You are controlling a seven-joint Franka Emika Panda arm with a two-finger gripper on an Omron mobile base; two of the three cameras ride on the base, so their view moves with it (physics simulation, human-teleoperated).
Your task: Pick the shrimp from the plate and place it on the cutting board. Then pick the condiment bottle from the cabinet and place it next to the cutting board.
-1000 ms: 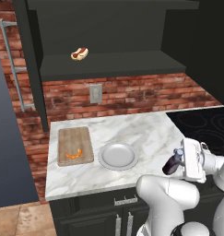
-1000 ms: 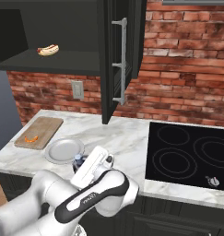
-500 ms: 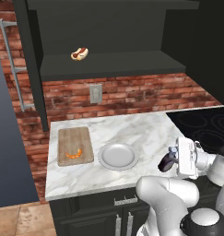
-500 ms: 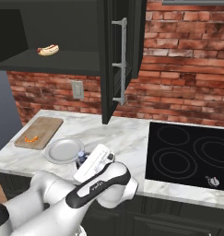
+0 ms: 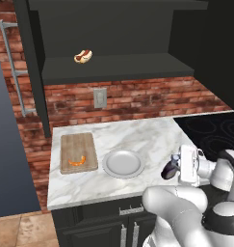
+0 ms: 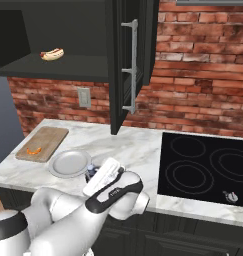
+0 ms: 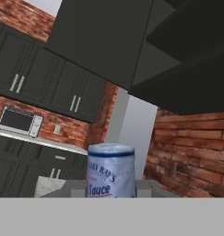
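Gripper (image 5: 172, 166) clamps condiment bottle (image 7: 110, 169) right of plate (image 5: 122, 163).

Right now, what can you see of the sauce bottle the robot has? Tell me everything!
The condiment bottle is held in the gripper above the marble counter's front edge, right of the plate. In the hand view its blue-grey cap fills the middle, close up, with a pale label below reading "Sauce". In the left base view its dark body and blue-grey cap poke out beside the white hand. It doesn't seem to touch the counter.
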